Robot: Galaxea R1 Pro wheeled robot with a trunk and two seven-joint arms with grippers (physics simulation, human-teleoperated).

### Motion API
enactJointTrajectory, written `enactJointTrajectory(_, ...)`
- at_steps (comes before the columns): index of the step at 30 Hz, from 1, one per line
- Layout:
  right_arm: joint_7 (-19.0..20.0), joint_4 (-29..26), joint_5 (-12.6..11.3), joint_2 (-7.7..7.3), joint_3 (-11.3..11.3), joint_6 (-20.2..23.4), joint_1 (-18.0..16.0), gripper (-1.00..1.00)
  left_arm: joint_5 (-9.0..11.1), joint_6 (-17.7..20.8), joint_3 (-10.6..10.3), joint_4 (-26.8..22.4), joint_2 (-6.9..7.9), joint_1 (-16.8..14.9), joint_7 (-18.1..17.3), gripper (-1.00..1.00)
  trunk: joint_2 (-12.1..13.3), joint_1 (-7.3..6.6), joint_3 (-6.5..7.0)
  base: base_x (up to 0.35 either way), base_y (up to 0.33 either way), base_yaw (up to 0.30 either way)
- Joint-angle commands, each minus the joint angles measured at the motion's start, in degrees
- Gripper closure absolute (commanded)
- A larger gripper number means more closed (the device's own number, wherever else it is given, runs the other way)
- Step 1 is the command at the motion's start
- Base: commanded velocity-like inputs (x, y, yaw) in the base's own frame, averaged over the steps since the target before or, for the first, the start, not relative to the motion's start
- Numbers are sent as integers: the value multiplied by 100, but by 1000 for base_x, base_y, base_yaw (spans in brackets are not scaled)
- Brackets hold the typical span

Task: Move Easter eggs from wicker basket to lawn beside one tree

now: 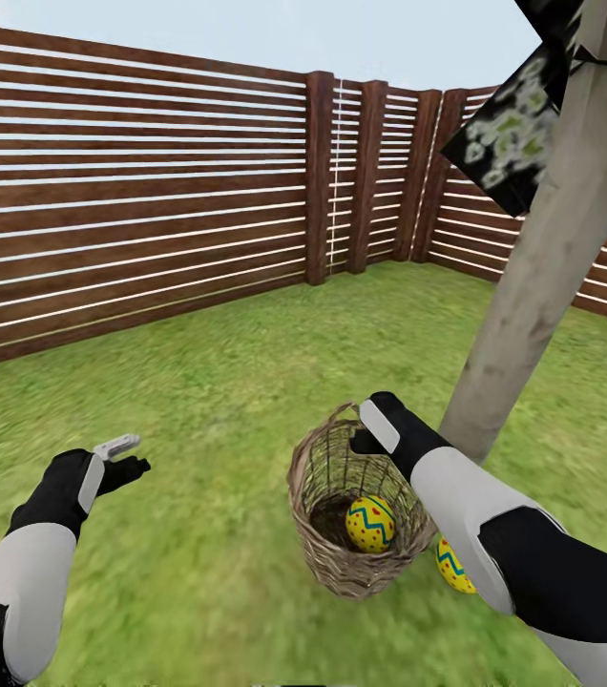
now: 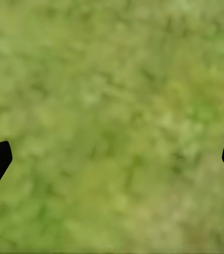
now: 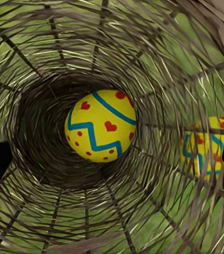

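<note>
The wicker basket (image 1: pixel 327 549) stands on the lawn (image 1: pixel 208 382) close to the foot of the tree (image 1: pixel 533 248). One yellow Easter egg (image 1: pixel 370 523) with blue zigzag bands and red marks lies at its bottom. A second such egg (image 1: pixel 453 565) lies on the grass outside the basket, by the trunk, partly hidden by my right forearm. My right gripper (image 1: pixel 370 439) hangs open over the basket's rim. The right wrist view looks straight down at the inner egg (image 3: pixel 100 132), with the outer egg (image 3: pixel 207 145) showing through the wicker (image 3: pixel 48 63). My left gripper (image 1: pixel 127 456) is open over bare grass (image 2: pixel 112 106).
A dark brown slat fence (image 1: pixel 151 191) closes the garden at the back and right, with a corner behind the tree. The tree's dark mottled crown (image 1: pixel 513 124) hangs at the upper right. Open grass spreads left of the basket.
</note>
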Motion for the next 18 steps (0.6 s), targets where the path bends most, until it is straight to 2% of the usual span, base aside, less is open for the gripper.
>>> enactJointTrajectory(1, -48, -4, -59, -3, 43, 17, -4, -100, -19, 25, 13, -7, -1, -6, -2, -100, -4, 1, -28, 0, 0, 0)
enactJointTrajectory(18, -46, -16, -76, 63, 74, 16, -4, -100, -28, 1, 26, 2, 6, -4, -8, -100, -27, 45, -405, 0, 0, 0)
